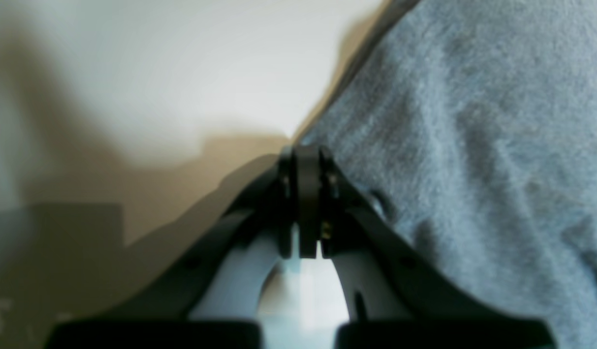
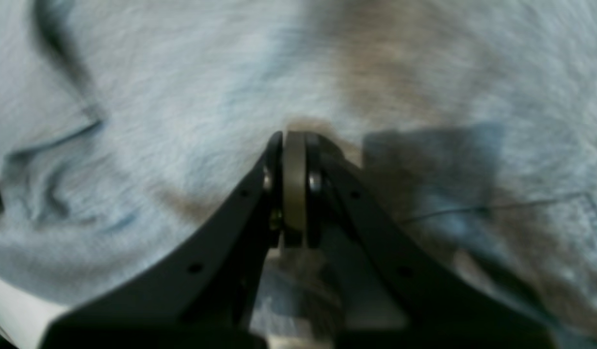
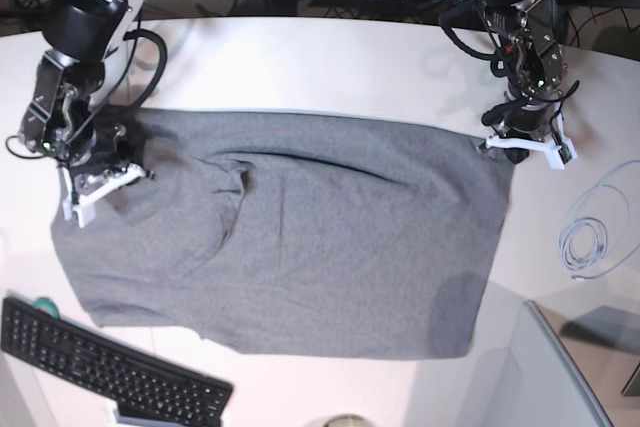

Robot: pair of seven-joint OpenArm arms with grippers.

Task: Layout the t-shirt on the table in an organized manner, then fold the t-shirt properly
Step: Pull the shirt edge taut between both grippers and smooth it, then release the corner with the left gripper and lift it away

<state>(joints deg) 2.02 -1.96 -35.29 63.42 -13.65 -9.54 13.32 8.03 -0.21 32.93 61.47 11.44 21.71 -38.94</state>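
keyboard (image 3: pixel 110 372): nearest the camera, just off the shirt's near-left edge, not touching.
shirt (image 3: pixel 290 237): spread across the middle of the tabletop (image 3: pixel 330 67), mostly flat; a long crease runs across the far part, some bunching at the base view's left end.
right end effector (image 2: pixel 293 145): clenched, tips down on the bunched end; a pinch of cloth looks likely, not confirmed.
left end effector (image 1: pixel 305 155): clenched at the shirt's far corner where cloth meets bare tabletop; looks pinched on the edge, can't confirm.
cable (image 3: pixel 585 242): coiled beside that end, clear of the shirt.
step: layout, both ends held, folding not started.
next: pull the ends apart to kill the crease, then release.
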